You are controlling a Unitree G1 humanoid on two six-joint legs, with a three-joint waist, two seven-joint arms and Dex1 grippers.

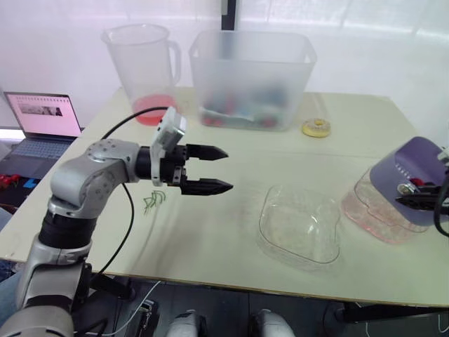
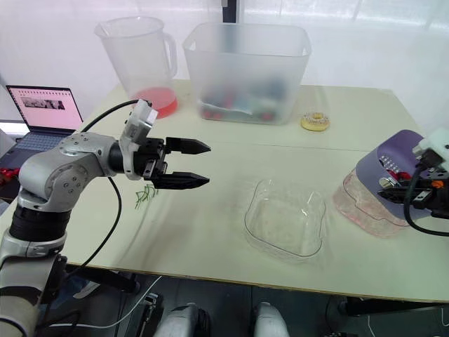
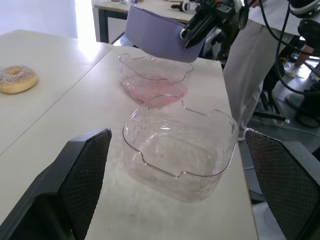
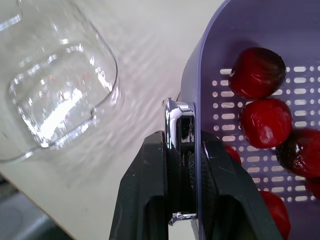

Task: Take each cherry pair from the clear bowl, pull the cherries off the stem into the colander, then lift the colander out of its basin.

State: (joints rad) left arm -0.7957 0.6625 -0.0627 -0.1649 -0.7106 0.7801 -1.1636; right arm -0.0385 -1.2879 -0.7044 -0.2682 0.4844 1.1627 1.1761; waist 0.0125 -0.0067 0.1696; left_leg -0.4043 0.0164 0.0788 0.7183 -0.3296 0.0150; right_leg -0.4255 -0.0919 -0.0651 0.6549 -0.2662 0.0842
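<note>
The purple colander hangs tilted above its clear pinkish basin at the table's right edge. My right gripper is shut on the colander's rim, and several red cherries lie inside it. The clear bowl sits in front of the middle of the table with no cherries in it. My left gripper is open and holds nothing, hovering above the table to the left of the bowl. A few green stems lie on the table below it.
At the back stand a clear jug with red liquid and a large frosted tub. A small yellow doughnut lies to the tub's right. A laptop sits off the table's left side.
</note>
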